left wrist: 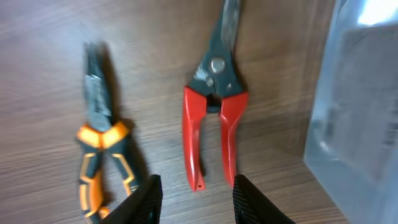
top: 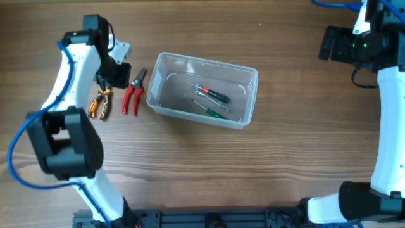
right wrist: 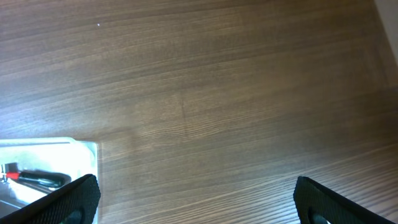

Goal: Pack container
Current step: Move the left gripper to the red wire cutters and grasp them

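Observation:
The clear plastic container (top: 243,104) stands mid-table and holds two small screwdrivers, one red-and-black (top: 212,94) and one green (top: 212,111). Red-handled snips (top: 133,93) and orange-and-black pliers (top: 99,103) lie on the wood to its left. My left gripper (top: 117,76) is partly open above them. In the left wrist view its fingers (left wrist: 196,202) straddle the ends of the snips' red handles (left wrist: 211,112), with the pliers (left wrist: 99,149) to the left and the container wall (left wrist: 354,106) to the right. My right gripper (right wrist: 196,196) is open and empty at the far right, with the container's corner (right wrist: 84,149) at its left.
The wooden table (top: 285,164) carries nothing else that shows but a silver metal tool in the container. The right arm's base (top: 364,41) stands at the near right. The left arm (top: 63,139) stretches along the left side.

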`<state>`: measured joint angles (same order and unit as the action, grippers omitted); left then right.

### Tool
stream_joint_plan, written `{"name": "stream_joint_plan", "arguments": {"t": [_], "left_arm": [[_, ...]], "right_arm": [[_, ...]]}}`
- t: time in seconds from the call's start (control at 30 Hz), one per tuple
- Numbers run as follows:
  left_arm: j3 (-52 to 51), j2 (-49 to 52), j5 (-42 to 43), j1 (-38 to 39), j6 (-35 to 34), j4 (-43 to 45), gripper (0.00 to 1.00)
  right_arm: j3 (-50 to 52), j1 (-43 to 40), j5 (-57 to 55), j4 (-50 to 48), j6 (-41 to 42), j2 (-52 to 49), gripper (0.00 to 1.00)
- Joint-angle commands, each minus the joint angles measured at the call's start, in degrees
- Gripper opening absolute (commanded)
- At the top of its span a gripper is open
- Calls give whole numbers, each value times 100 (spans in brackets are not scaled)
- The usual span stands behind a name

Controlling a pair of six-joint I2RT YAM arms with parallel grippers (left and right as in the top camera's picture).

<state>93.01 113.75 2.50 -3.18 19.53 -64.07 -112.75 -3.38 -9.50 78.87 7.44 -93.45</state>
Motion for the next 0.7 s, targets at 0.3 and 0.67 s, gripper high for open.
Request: {"name": "stream_joint_plan", "arguments": {"t": [0.3, 0.67], "left_arm": [[90, 743, 131, -157, 173, -216, 38], [-575, 754, 328, -299, 282, 442, 45]], "right_arm": [[-17, -2, -83, 0, -61, -15, 100], [-17, -2, -83, 0, -63, -15, 100]]}}
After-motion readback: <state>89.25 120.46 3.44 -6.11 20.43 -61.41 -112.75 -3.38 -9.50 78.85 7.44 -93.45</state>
